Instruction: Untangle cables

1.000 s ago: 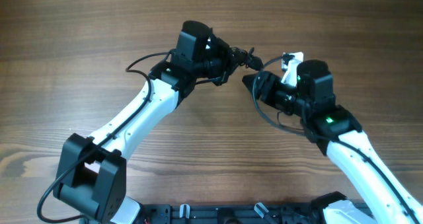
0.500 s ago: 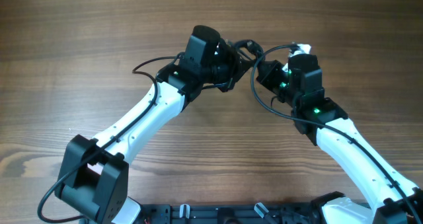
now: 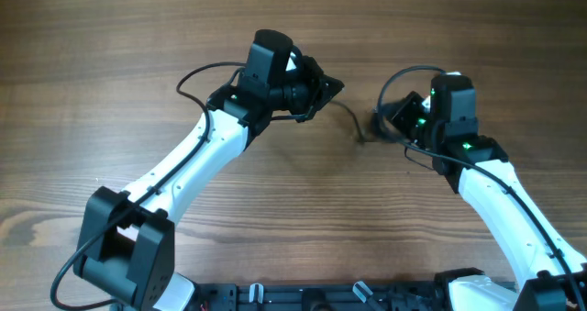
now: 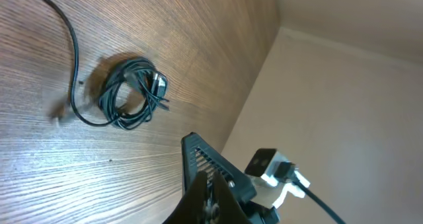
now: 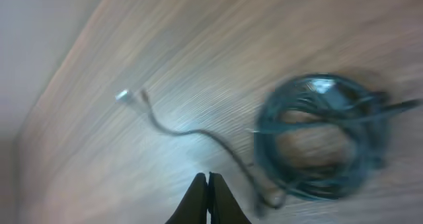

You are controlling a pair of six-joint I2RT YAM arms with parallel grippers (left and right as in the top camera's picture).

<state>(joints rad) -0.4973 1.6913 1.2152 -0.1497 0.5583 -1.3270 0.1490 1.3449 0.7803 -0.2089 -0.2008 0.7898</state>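
On the wooden tabletop [image 3: 110,54], the cables [image 4: 129,95] lie right of centre, nearer the far edge than the near edge. They are thin black wires wound into 1 small, loose coil. 1 strand leaves the coil, curves away across the wood, and ends in a tiny connector tip. In the left wrist view, small connector ends sit at the coil's upper right side. A longer strand runs from the coil's left side up and out of that picture. From overhead most of the coil is hidden beneath the right arm's head, and only a short curved run of wire shows to its left. The right pincer [image 5: 209,187] hangs above the wood just beside the coil. Its 2 fingers are pressed together with only a hairline between them and nothing in their grip. That view is blurred, so finer detail of the coil cannot be read. The left pincer [image 3: 330,84] is to the left of the loose strand and apart from the coil. Its fingers appear closed to a point, with no wire between them.
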